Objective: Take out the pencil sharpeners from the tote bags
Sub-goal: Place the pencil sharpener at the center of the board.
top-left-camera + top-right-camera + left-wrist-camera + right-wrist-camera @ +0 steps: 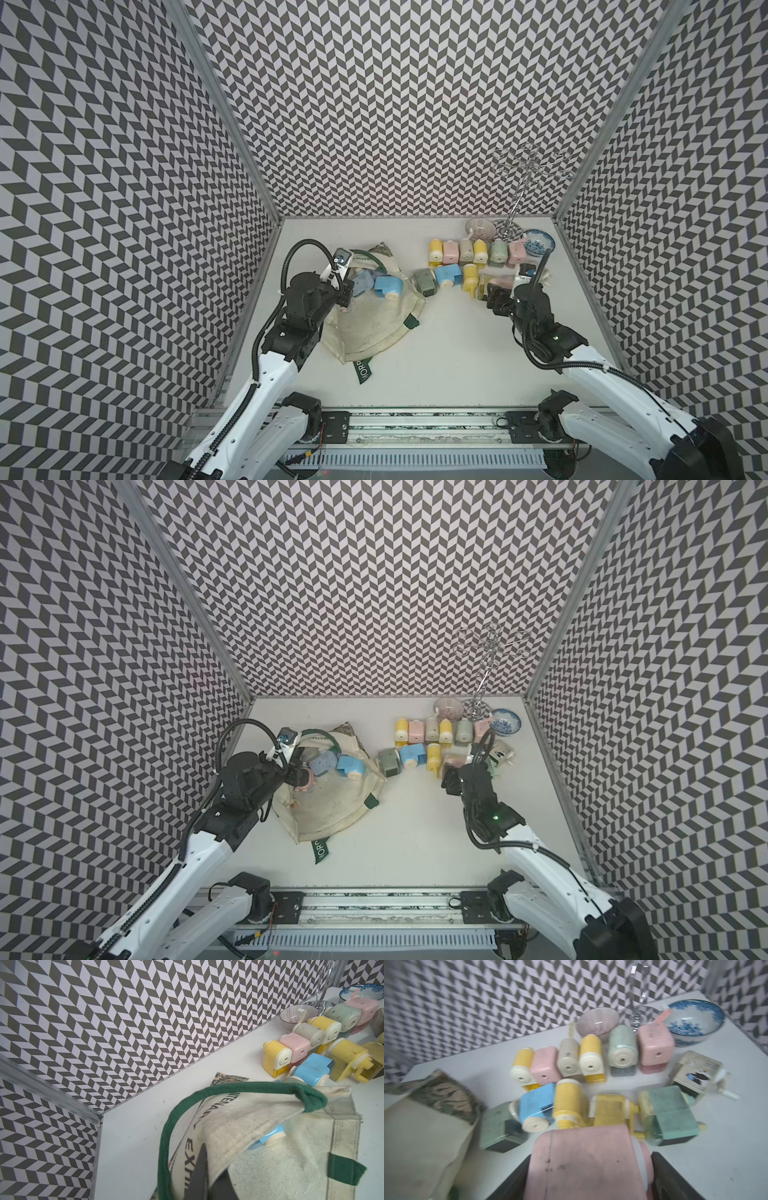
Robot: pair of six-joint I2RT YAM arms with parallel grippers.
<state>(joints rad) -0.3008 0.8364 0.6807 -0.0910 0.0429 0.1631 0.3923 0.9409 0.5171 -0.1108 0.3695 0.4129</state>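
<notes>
The tote bag (pixel 374 320) is gripped at its rim by the clenched left gripper (pixel 209 1172). 2 blue pencil sharpeners (pixel 388 286) lie in its mouth. A pink sharpener (pixel 583 1157) is grasped by the right gripper (pixel 589 1180), well to the bag's right.

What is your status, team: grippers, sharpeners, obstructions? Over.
Left gripper shut on tote bag rim, holding it open. Right gripper shut on pink sharpener. Blue sharpeners in the bag mouth. Sharpener pile crowds right side.

Tote bag (pixel 374 328): one. Bowls (pixel 695 1038): two. Wire stand (pixel 477 709): one. Pencil sharpeners (pixel 535 1107) outside bag: thirteen. Inside bag: at least three showing.
</notes>
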